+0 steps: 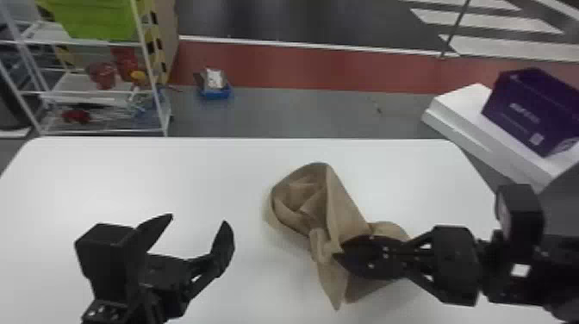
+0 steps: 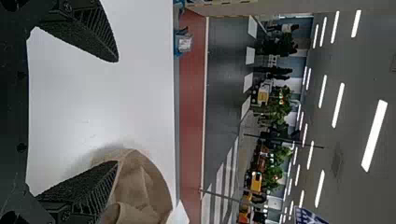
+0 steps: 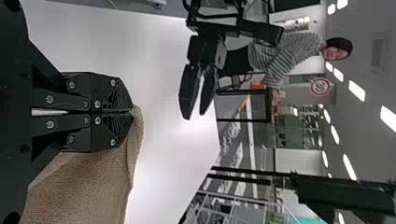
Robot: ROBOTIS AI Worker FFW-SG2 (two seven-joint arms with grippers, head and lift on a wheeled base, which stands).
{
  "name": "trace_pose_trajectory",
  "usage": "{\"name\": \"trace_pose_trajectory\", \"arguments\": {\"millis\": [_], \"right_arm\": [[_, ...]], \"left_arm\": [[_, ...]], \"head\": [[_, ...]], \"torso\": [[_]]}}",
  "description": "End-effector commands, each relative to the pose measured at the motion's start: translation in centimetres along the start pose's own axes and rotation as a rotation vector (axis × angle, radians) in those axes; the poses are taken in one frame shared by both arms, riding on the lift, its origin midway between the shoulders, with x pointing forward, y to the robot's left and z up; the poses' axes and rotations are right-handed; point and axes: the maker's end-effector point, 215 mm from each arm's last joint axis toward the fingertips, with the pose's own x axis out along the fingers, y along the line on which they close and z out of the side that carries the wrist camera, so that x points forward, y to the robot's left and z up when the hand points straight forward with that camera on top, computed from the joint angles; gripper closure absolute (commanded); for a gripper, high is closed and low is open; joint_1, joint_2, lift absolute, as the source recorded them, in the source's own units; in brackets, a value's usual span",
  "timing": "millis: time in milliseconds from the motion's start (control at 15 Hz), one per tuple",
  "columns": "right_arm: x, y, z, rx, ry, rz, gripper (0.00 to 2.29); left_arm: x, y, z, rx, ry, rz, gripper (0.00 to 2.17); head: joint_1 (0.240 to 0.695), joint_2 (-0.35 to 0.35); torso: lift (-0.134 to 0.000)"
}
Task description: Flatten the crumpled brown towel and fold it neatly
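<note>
Well, crumpled brown cloth towel (image 1: 347, 211) is lying right of centre on white bench (image 1: 129, 181). Black two-fingered right end effector (image 1: 338, 255) is pinching towel's edge, fingers pressed together. Matching left end effector (image 1: 199, 219) is hovering wide open, empty. Beyond bench, small blue bin (image 1: 215, 93) is holding whitish item (image 1: 214, 79); white wire rack (image 1: 103, 130) is carrying red containers (image 1: 102, 74).

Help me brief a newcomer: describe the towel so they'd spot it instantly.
Find the white table, then look right of its middle. There the right end effector pinches the towel, a rumpled heap. Its brown folds set it apart from that black end effector.
</note>
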Motion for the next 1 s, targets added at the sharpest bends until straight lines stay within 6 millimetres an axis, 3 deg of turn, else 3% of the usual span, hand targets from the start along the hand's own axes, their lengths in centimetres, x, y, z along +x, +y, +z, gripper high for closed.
{"name": "trace_pose_trajectory", "arguments": {"millis": [0,200,400,533,667,733,867,933], "right_arm": [[-2.8,1.2,-1.5,-0.020,0.147,0.025,1.13],[-5.4,1.8,-4.1,-0.026,0.278,0.001,1.13],[-3.5,3.6,-7.2,-0.044,0.383,0.044,1.13],[-3.6,3.1,-9.6,-0.054,0.467,0.033,1.13],[-6.5,0.0,-11.4,-0.034,0.524,-0.043,1.13],[-8.8,-2.1,-11.7,-0.035,0.544,-0.102,1.13],[-13.7,-5.7,-11.6,-0.068,0.592,-0.219,1.14],[-16.7,-7.9,-10.4,-0.070,0.588,-0.301,1.14]], "left_arm": [[-0.7,1.8,0.5,0.000,-0.006,0.030,0.10],[-0.7,1.5,1.0,-0.005,0.004,-0.002,0.10],[-0.1,-2.0,-0.4,-0.001,0.109,-0.127,0.10],[0.1,-2.7,-0.4,-0.003,0.112,-0.137,0.10],[0.0,-2.4,-0.9,0.000,0.121,-0.128,0.10],[0.0,-2.3,-0.8,-0.001,0.121,-0.125,0.10],[0.0,-2.3,-0.8,0.002,0.119,-0.125,0.10],[0.1,-2.3,-0.7,0.001,0.117,-0.124,0.10]], "head": [[0.695,-0.063],[0.695,-0.087],[0.695,-0.149],[0.695,-0.173],[0.695,-0.198],[0.695,-0.216],[0.695,-0.266],[0.695,-0.290]], "torso": [[-0.124],[-0.124],[-0.124],[-0.124],[-0.124],[-0.124],[-0.124],[-0.124]]}}
